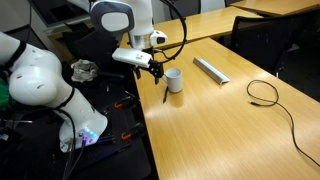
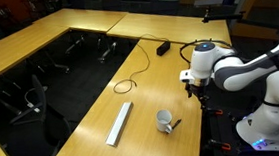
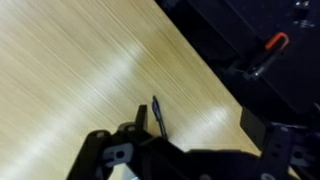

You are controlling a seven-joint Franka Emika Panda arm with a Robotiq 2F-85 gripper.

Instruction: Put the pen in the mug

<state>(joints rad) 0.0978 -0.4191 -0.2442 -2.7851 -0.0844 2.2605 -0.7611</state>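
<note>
In the wrist view the hand (image 3: 188,150) hangs over the bench (image 3: 70,60) with its fingers (image 3: 102,148) spread wide and nothing between them, as far as the dark, blurred foreground lets me judge. The pen (image 3: 157,114) lies flat on the wood just ahead of it, near the bench edge. In an exterior view the pen (image 2: 176,125) rests just beside the upright mug (image 2: 164,119). Farther off lie a grey bar (image 2: 119,124) and a black cable (image 2: 127,86). This reads as the approach before the grasp. Next, the hand must descend, straddle the pen across its width and close without knocking the mug.
</note>
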